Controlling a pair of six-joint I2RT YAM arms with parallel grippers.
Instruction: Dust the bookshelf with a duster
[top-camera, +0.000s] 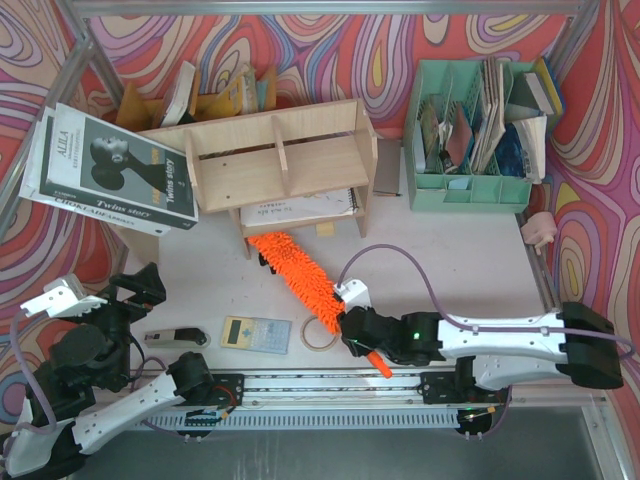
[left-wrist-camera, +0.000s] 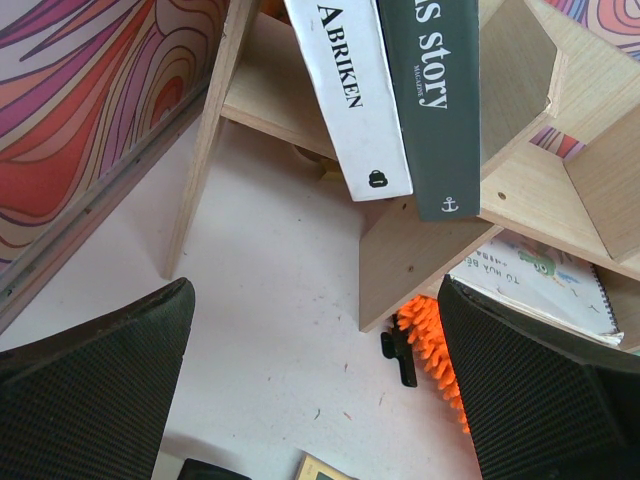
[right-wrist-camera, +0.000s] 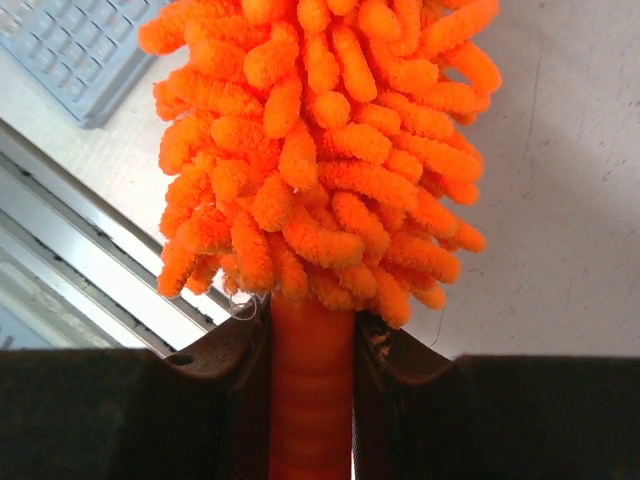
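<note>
Overhead, fluffy orange microfibre duster (top-camera: 295, 265) lies at pale-wood two-tier bookshelf's (top-camera: 280, 160) foot, grey calculator (top-camera: 255, 333) nearby. Wrist view shows right tool (right-wrist-camera: 310, 350) clamping its handle; left tool (left-wrist-camera: 315, 390) gapes.

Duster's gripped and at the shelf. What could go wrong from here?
1. The books overhang the left end of the shelf; a hard sweep with the duster could tip them off.
2. The duster head lies by a clip and notebook under the shelf; it may drag them.
</note>
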